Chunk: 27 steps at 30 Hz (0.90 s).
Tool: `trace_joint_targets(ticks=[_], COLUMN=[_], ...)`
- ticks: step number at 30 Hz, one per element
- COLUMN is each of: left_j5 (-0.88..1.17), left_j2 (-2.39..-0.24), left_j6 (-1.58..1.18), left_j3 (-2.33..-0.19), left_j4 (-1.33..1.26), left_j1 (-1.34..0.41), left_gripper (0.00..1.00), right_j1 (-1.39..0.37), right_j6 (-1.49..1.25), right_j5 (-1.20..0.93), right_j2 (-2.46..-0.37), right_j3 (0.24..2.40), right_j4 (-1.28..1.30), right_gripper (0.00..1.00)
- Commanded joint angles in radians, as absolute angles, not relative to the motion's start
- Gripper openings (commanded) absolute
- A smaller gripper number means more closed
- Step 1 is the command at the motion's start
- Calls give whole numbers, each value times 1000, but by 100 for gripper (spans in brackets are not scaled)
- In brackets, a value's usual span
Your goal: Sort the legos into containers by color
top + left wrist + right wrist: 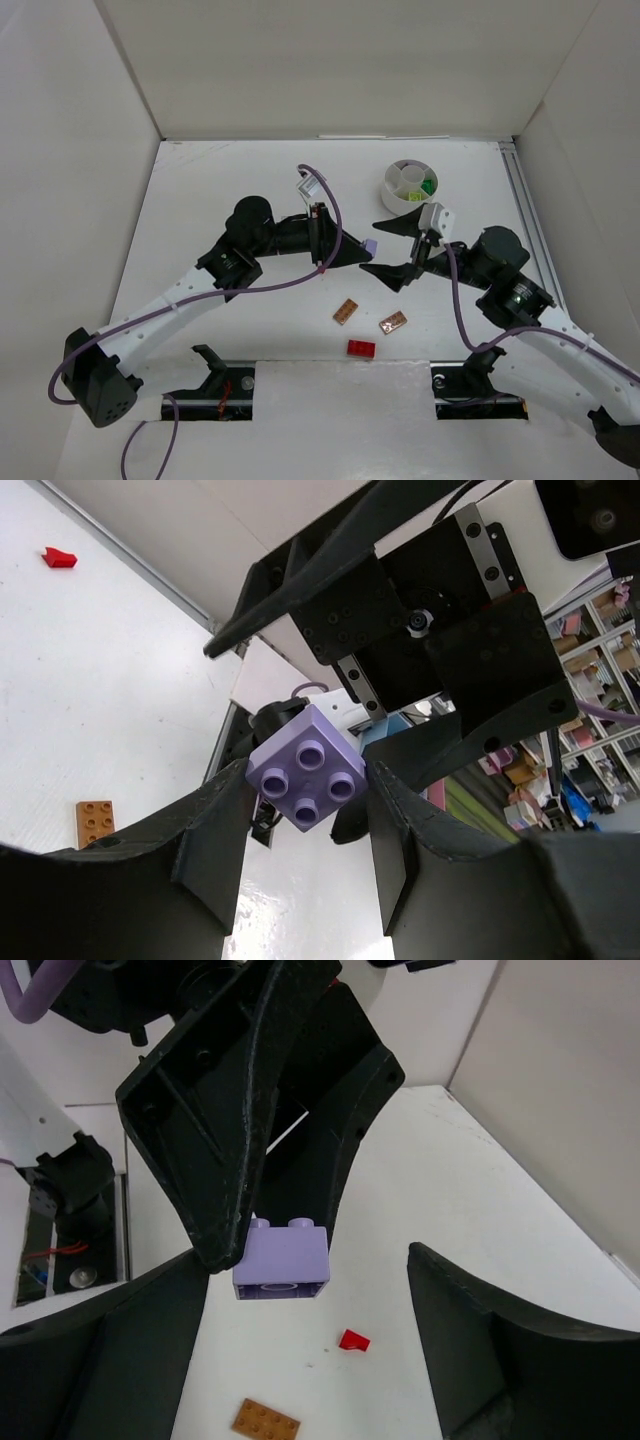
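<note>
Lilac brick (307,767) clamped between the fingertips of left gripper (307,805), studs turned toward the left wrist camera, one black pad (215,825) pressed against each side. Held up off table (230,180) near its middle, right at the mouth of right gripper (393,250). From the right wrist, same brick seen hanging between the right fingers (470,1330) and touching neither. Those fingers spread wide, gripping nothing, a clear gap on either side of the brick. Tips of the two grippers nearly meeting in the top view, pointed at each other. Lower down, nearer the arm bases and flat on the table: left orange-brown plate (346,311) and right orange-brown plate (393,322) close together, red brick (361,348) just nearer the front edge between them. Farther back on the right, beyond the right gripper, round white dish (392,196), with green brick lying in its right-hand wedge and lime brick in its front wedge.
</note>
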<state>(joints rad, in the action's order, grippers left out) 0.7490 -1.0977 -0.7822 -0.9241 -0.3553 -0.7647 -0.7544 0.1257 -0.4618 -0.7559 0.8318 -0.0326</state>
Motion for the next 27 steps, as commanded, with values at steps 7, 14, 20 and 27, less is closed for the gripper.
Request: trace_joint_targets(ticks=[7,14,20,27], left_j5=[765,747,738,683], left_j2=[-1040,-1049,-1069,-1049], left_j6=[-775,-765,-765,-776], left_j3=[-925,-916,-916,-916], left_j4=[-425,-414,-394,-394], left_j1=[-761,-761,-761,-761], left_gripper=[22,23,54,98], right_j1=[-764,-764,-764,-764], right_j6=[138,127,106,60], right_j5=[-566,-598,-560,-428], right_j2=[-795,-804,-804,-839], right_j3=[896,896,896,887], right_j4=[-84,-103,-103,-94], right_gripper=[46,26,17,12])
